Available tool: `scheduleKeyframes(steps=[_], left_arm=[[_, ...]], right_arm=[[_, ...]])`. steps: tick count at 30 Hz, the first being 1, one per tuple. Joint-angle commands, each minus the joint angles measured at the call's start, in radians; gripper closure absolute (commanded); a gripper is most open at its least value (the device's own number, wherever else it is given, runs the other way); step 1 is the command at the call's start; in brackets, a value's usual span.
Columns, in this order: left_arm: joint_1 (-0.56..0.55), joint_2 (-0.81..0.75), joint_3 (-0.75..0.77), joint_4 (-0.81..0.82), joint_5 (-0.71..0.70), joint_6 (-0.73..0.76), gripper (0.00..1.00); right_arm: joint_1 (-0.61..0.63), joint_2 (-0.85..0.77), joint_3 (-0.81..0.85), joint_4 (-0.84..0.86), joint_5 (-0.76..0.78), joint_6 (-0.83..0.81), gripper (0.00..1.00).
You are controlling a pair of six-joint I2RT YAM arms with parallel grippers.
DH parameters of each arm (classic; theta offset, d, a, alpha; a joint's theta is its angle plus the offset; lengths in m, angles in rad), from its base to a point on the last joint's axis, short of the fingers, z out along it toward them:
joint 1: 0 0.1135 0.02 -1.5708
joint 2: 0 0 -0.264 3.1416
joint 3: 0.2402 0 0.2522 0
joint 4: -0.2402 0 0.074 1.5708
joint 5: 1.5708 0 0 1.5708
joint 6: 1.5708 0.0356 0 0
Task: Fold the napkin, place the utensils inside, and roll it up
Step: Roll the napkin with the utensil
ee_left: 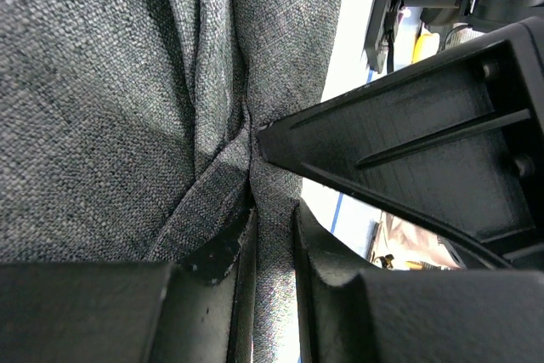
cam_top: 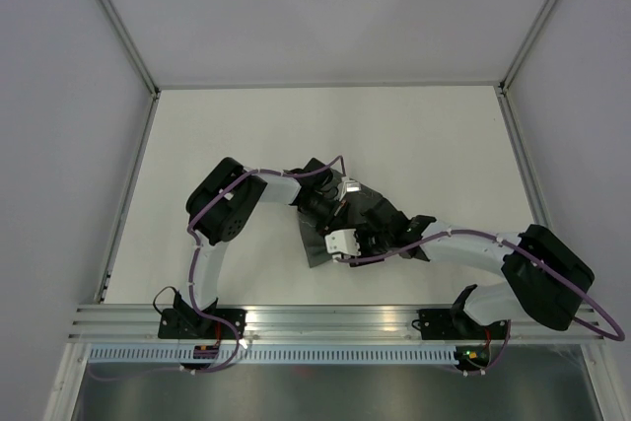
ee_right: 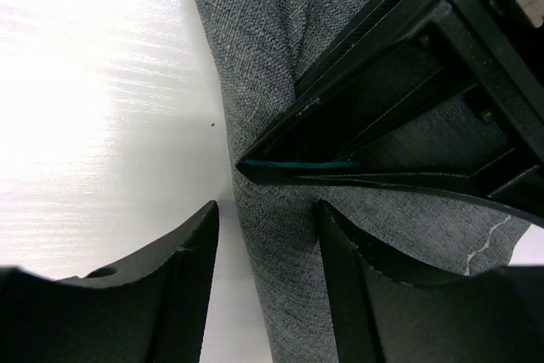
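The dark grey napkin point(cam_top: 317, 248) lies bunched at the middle of the table, under both grippers. My left gripper point(cam_top: 340, 199) is shut on a raised fold of the napkin point(ee_left: 102, 108), and the cloth is pinched between its jaws point(ee_left: 272, 218). My right gripper point(cam_top: 360, 242) is open, and its jaws point(ee_right: 268, 210) straddle the napkin's edge point(ee_right: 255, 40) just in front of the left gripper's finger point(ee_right: 408, 99). The right gripper's finger point(ee_left: 425, 125) shows close beside the pinched fold. The utensils are out of view.
The white table point(cam_top: 246, 135) is enclosed by grey walls with metal posts at the back corners. An aluminium rail point(cam_top: 335, 320) with both arm bases runs along the near edge.
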Motion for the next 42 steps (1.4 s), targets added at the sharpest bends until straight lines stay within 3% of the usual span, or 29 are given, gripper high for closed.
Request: scheduleKeyframes(steps=[1,5,6,7,13,15,19,25,29,31,34,35,38,42], left_arm=[[-0.009,0.043,-0.021,-0.062,-0.079,-0.015,0.98],[-0.001,0.044,-0.027,-0.059,-0.082,-0.024,0.96],[0.002,0.045,-0.03,-0.057,-0.089,-0.031,0.94],[0.007,0.041,-0.033,-0.05,-0.088,-0.052,0.93],[0.023,-0.043,-0.115,0.142,-0.092,-0.22,0.75],[0.033,-0.101,-0.171,0.284,-0.135,-0.327,0.65],[0.046,-0.19,-0.23,0.403,-0.191,-0.414,0.62],[0.065,-0.362,-0.329,0.53,-0.385,-0.485,0.59],[0.073,-0.574,-0.45,0.601,-0.651,-0.497,0.59],[0.074,-0.664,-0.579,0.717,-0.747,-0.509,0.59],[0.068,-0.813,-0.717,0.847,-0.91,-0.463,0.57],[0.056,-0.836,-0.731,0.854,-0.937,-0.366,0.57],[-0.068,-0.899,-0.731,0.806,-1.106,-0.118,0.56],[-0.215,-0.879,-0.69,0.788,-1.203,0.057,0.52]], right_arm=[[-0.004,0.035,0.028,-0.035,0.001,-0.01,0.44],[-0.019,0.046,0.048,-0.071,-0.022,-0.009,0.53],[-0.025,0.054,0.056,-0.084,-0.029,-0.007,0.65],[-0.033,0.058,0.066,-0.094,-0.055,-0.005,0.69],[-0.137,0.123,0.136,-0.194,-0.143,-0.027,0.83],[-0.18,0.17,0.177,-0.27,-0.195,-0.059,0.89],[-0.22,0.235,0.235,-0.364,-0.243,-0.096,0.9],[-0.277,0.342,0.33,-0.487,-0.324,-0.147,0.92],[-0.315,0.414,0.399,-0.558,-0.368,-0.188,0.93],[-0.344,0.465,0.447,-0.607,-0.401,-0.197,0.92],[-0.37,0.521,0.493,-0.647,-0.421,-0.214,0.93],[-0.377,0.535,0.502,-0.654,-0.427,-0.217,0.92],[-0.395,0.589,0.551,-0.702,-0.448,-0.232,0.92],[-0.407,0.635,0.599,-0.737,-0.459,-0.234,0.92]])
